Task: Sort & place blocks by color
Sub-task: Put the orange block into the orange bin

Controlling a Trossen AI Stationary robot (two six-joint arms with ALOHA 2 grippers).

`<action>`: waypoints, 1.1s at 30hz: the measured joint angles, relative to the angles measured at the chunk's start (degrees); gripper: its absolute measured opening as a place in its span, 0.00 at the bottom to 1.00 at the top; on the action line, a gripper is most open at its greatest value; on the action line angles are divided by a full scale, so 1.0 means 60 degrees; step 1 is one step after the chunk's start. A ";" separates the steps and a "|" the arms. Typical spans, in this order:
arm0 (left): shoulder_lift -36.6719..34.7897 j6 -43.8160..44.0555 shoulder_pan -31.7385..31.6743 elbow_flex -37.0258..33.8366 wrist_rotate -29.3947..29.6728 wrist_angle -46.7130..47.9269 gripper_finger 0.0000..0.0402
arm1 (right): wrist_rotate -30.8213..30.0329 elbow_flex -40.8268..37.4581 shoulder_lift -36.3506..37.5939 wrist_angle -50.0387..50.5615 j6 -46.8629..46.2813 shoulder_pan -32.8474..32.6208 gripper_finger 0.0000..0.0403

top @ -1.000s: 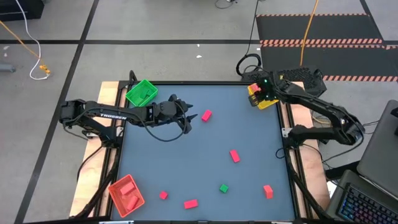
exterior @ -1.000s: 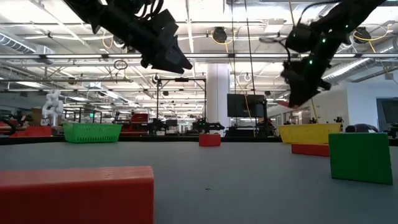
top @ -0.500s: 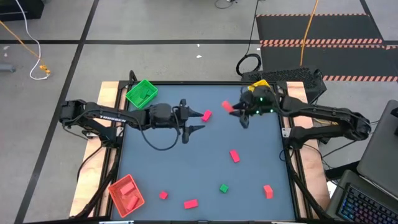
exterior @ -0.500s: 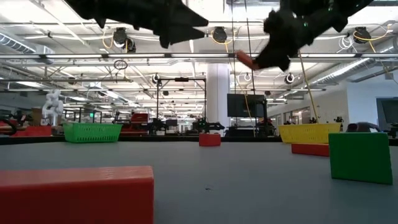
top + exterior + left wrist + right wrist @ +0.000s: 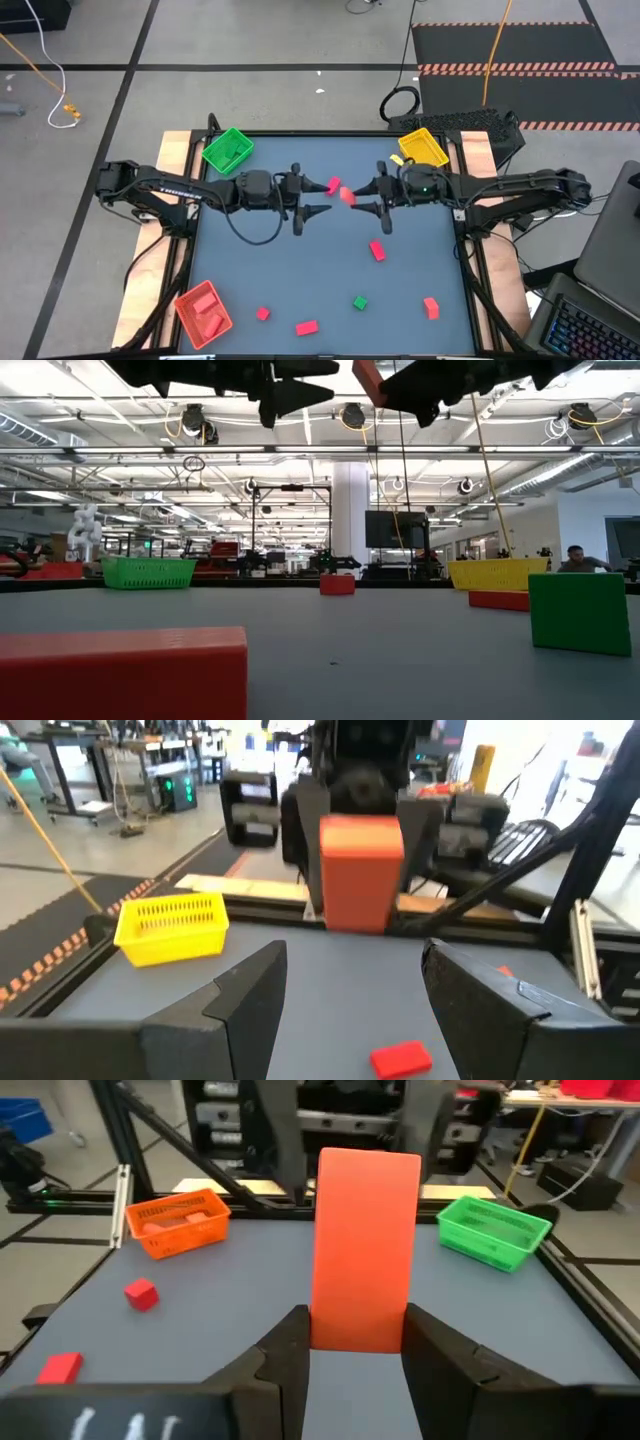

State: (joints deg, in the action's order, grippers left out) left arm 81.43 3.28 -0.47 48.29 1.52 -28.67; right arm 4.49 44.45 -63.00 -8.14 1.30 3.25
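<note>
My right gripper (image 5: 360, 196) hangs over the table's middle, shut on a salmon-orange block (image 5: 347, 195). My left gripper (image 5: 318, 197) faces it from the left, open and a short way from the block, with nothing between its fingers (image 5: 250, 1000). In the left wrist view the held block (image 5: 360, 870) shows straight ahead. A pink block (image 5: 333, 185) lies on the table below the two grippers. More blocks lie toward the near edge: red ones (image 5: 377, 250) (image 5: 306, 327) (image 5: 262, 314), a green one (image 5: 360, 301) and an orange one (image 5: 431, 307). My right gripper pinches the block between its two fingers (image 5: 285, 1355), by the lower part of its two opposite sides (image 5: 330, 1330). The fingers come level from the table's right. The block stands roughly upright at the fingertips, high above the table and lifted clear.
A green tray (image 5: 228, 150) stands at the far left corner and a yellow tray (image 5: 422, 148) at the far right. A red tray (image 5: 205, 312) with blocks in it stands at the near left corner. A laptop sits off the table's right side.
My right gripper has swung from the yellow tray toward the table's middle with the block, rising and tipping up until it points level. My left gripper has turned from pointing down and to the right until it points level at the right gripper, and has risen a little.
</note>
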 joint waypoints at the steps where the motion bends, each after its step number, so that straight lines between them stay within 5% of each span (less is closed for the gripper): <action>1: 0.0000 0.0049 0.0019 0.0000 0.0000 -0.0052 0.58 | 0.0002 0.0000 -0.0111 -0.0120 0.0010 -0.0069 0.30; 20: 0.1728 0.0041 0.0102 -0.0004 0.0025 -0.1979 0.75 | 0.0004 0.0007 -0.1312 -0.1323 0.0150 -0.0248 0.30; 33: 0.1581 -0.0009 0.0121 0.0000 0.0025 -0.2756 0.67 | 0.0007 -0.0010 -0.1315 -0.1028 0.0120 -0.0248 0.30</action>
State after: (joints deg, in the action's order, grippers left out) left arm 90.91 3.23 0.25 48.29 1.67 -45.21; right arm 4.54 44.38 -70.89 -14.31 2.02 1.76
